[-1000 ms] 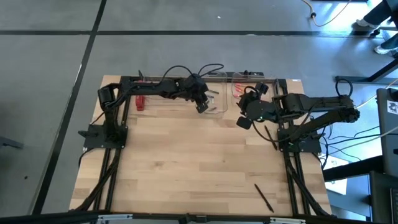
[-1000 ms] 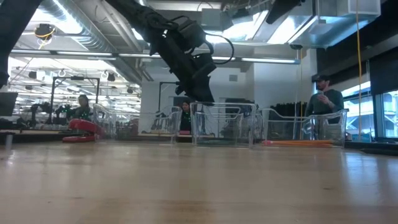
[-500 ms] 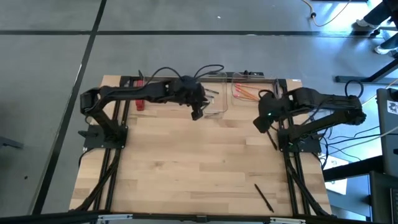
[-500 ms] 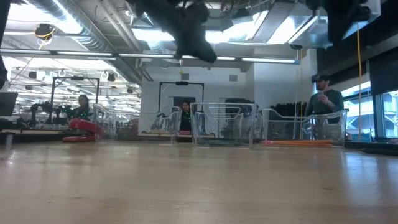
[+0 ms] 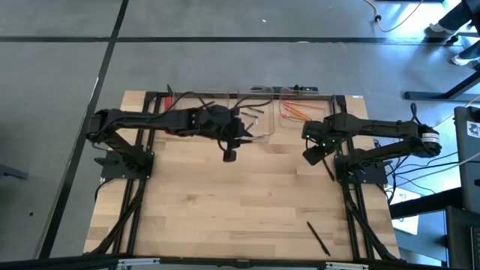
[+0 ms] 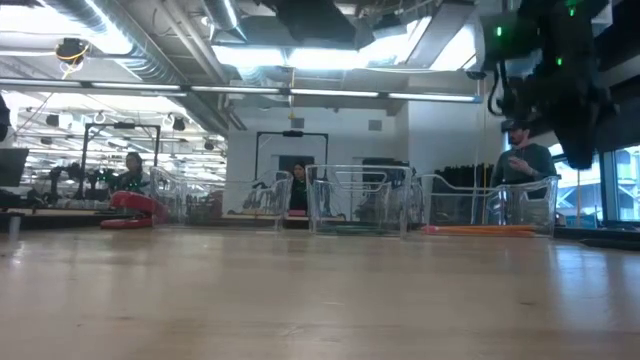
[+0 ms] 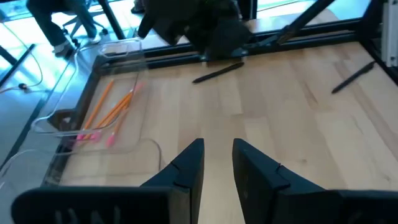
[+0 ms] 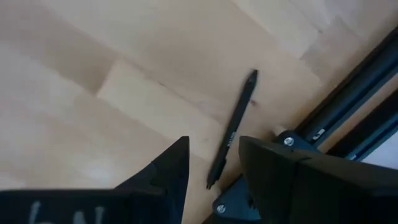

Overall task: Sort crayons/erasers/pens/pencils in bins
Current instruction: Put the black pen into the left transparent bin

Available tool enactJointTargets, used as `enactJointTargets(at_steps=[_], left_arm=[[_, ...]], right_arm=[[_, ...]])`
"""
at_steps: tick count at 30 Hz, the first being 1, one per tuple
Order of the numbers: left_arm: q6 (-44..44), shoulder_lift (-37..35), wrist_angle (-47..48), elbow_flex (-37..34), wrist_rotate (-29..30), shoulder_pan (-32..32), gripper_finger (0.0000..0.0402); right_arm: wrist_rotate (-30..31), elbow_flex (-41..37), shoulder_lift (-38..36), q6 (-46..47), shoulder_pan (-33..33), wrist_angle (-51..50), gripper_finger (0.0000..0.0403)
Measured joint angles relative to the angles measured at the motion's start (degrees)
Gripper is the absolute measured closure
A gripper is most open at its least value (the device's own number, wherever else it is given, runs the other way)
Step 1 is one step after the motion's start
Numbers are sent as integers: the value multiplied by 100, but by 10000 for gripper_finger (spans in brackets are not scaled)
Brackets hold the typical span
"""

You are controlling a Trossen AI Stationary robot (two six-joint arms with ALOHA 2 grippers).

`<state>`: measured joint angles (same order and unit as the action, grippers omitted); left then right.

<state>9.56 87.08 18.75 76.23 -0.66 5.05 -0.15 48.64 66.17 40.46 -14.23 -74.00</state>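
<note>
Place: an open-plan robotics lab or workshop
Ceiling: exposed silver ducts [image 6: 150,45] and long strip lights [image 6: 330,57]
Floor: bare grey concrete [image 5: 225,45] at twelve o'clock
Rig: pale wooden surface [image 5: 240,202] in a black metal frame [image 5: 135,202]
Background: seated people [image 6: 130,172] at distant benches

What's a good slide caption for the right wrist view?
Right gripper open above a black pen lying on the wooden table.
</note>
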Motion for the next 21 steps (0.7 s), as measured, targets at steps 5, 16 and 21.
enactJointTargets(at_steps=[5,16,21], left_arm=[[-22,-15,2,0,-5,-250,326],[-305,-15,-37,0,12,-338,326],[-308,-15,-40,0,14,-333,326]], right_arm=[[3,-579,4,-39,-487,425,260],[-104,-1597,9,-254,-1365,1489,260],[-117,-1842,9,-361,-1564,1670,260]])
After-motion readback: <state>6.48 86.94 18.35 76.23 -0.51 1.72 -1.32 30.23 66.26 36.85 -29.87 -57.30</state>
